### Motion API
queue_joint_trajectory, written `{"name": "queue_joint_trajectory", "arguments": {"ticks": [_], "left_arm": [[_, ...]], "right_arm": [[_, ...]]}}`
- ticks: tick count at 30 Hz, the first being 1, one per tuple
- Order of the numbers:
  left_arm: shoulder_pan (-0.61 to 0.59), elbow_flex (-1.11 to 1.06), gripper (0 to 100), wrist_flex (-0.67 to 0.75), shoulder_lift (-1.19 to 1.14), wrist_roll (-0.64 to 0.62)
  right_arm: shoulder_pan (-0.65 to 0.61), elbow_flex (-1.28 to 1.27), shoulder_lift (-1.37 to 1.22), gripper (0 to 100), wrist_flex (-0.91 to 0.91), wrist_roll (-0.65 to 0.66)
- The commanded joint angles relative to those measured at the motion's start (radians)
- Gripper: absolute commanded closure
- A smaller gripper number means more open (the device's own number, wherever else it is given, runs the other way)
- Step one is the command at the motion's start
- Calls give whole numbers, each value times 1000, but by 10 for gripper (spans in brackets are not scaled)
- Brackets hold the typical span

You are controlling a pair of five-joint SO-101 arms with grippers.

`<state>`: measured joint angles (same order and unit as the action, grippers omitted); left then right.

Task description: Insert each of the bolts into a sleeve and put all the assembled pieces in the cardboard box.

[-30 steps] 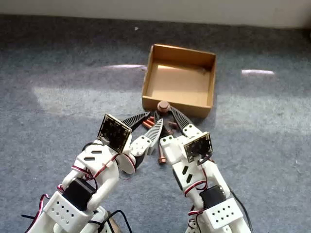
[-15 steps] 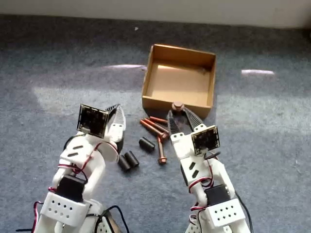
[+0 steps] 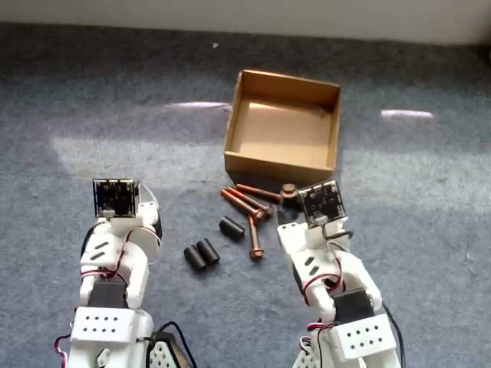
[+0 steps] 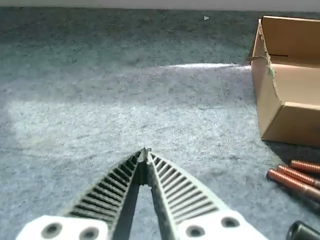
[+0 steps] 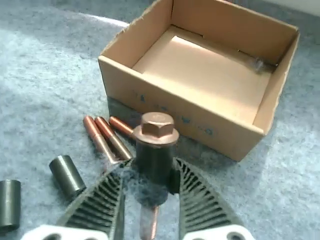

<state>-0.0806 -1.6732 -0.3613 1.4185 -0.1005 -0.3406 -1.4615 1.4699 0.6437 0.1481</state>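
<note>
Bolts: several loose copper-coloured ones lie on the grey worktop, just in front of the cardboard box.
Sleeves: three black ones lie near the loose bolts, one alone and two side by side.
Right end effector: it grips an assembled piece, a bolt inside a sleeve, with the hexagonal head beyond the fingertips, near the front wall of the box and outside it.
Left end effector: closed, it holds nothing, over bare worktop, well apart from the box.
</note>
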Motion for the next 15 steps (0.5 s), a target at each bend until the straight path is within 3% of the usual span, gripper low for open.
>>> {"name": "queue_joint_trajectory", "arguments": {"ticks": [1,15], "left_arm": [[-16,-31,992,44,5,9],[-13,-31,990,44,4,9]], "right_arm": [[16,189,-1,994,35,12],[74,730,-740,993,31,126]]}}
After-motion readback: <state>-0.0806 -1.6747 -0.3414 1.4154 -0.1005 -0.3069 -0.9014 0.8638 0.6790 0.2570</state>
